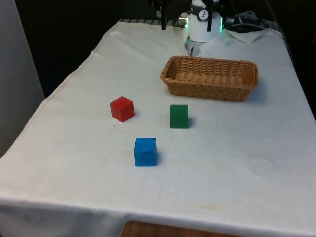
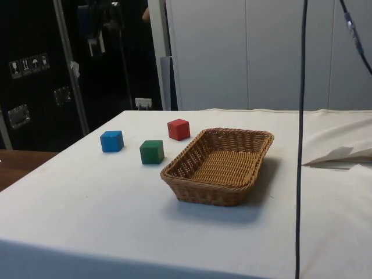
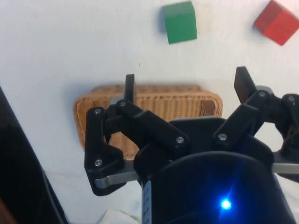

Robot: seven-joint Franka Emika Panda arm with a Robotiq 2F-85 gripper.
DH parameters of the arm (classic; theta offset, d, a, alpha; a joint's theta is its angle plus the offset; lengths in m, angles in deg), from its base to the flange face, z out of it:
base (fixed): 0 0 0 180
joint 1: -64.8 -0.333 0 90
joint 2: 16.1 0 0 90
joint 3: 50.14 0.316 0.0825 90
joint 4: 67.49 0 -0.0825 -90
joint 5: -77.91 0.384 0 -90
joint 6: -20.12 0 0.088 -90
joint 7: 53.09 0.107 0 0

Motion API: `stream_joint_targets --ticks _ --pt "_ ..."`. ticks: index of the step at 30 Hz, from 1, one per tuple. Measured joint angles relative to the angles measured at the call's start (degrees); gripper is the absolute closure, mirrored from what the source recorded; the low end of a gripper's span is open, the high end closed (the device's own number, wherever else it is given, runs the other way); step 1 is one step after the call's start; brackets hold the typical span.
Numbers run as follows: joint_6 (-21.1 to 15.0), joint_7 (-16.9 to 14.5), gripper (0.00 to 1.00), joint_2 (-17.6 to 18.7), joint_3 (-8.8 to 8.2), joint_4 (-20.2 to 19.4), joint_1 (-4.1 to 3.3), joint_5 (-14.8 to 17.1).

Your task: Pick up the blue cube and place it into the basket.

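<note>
The blue cube point(image 1: 145, 151) point(image 2: 111, 141) rests on the white cloth, nearest the front edge of the table and well away from the basket. The woven wicker basket point(image 1: 245, 94) point(image 2: 192, 174) point(image 3: 159, 100) stands farther back with nothing in it. My gripper point(image 3: 187, 86) hangs high over the basket's far side, open, with nothing between its black fingers point(image 3: 130, 86). Through the gap between the fingers I see the basket's wall and the cloth beyond it.
A green cube point(image 1: 178, 116) point(image 2: 151, 151) point(image 3: 180, 22) and a red cube point(image 1: 122, 108) point(image 2: 178, 129) point(image 3: 278, 22) sit between the blue cube and the basket. A black cable point(image 2: 300, 145) hangs down in the side view. Bunched cloth point(image 2: 343, 156) lies by the robot's base.
</note>
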Motion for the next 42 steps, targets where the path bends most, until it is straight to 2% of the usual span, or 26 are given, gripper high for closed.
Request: stream_joint_targets --ticks 11,14,21,37,42 --pt "-2.92 -1.49 0.00 6.88 -1.55 5.44 0.74 0.06" --pt "-3.27 -1.60 0.00 7.22 -1.66 5.50 0.80 0.06" --pt "-7.45 -2.69 0.00 9.63 -2.75 5.50 1.15 0.06" --pt "-15.24 -5.84 0.00 12.78 -2.81 5.50 1.20 0.06" --pt "-16.39 -6.88 0.00 13.75 -2.81 5.79 1.26 0.11"
